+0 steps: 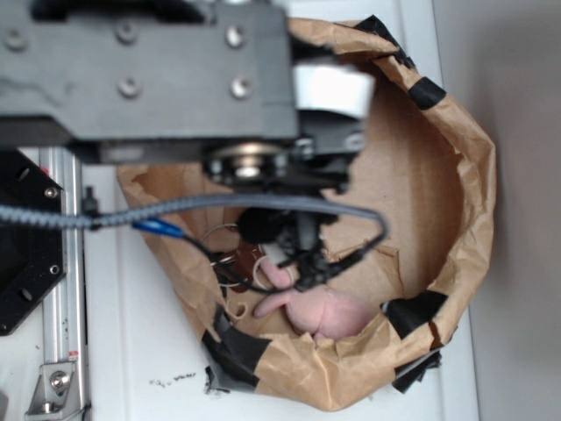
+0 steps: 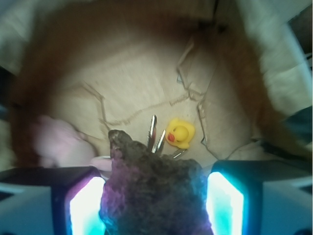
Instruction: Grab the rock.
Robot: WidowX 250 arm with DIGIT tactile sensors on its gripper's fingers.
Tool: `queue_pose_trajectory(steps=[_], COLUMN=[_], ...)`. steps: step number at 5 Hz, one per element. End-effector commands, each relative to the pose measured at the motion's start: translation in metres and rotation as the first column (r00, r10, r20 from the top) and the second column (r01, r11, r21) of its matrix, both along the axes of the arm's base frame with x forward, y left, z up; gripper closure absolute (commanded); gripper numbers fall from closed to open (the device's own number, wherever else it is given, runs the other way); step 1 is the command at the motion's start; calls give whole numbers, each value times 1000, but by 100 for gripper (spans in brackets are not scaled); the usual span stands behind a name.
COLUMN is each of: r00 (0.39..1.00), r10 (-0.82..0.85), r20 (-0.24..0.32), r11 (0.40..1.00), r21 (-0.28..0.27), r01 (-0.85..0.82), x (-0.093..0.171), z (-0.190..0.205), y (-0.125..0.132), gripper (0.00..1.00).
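Observation:
In the wrist view the rock, a rough dark grey-brown lump, fills the gap between my gripper's two glowing pads. Both pads press against its sides. The rock hangs above the floor of the brown paper bag. In the exterior view my gripper reaches down into the bag, and the arm hides the rock there.
On the bag floor lie a yellow rubber duck, a bunch of metal keys and a pink soft toy. The toy and the keys also show in the exterior view. The bag's walls stand all around.

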State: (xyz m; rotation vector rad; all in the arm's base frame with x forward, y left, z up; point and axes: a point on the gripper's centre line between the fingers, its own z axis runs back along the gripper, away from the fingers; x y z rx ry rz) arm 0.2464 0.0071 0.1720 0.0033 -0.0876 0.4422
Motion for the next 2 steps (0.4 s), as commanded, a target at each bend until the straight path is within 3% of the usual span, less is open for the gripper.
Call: queue_pose_trajectory(steps=[1,2], r00=[996,994], r10=[8,-18], r20=[93,103], r11=[1000,1000], r21=[29,5], r01=[-11,17], x=[14,18], z=[23,20], y=[-6,-4], gripper=[100,100])
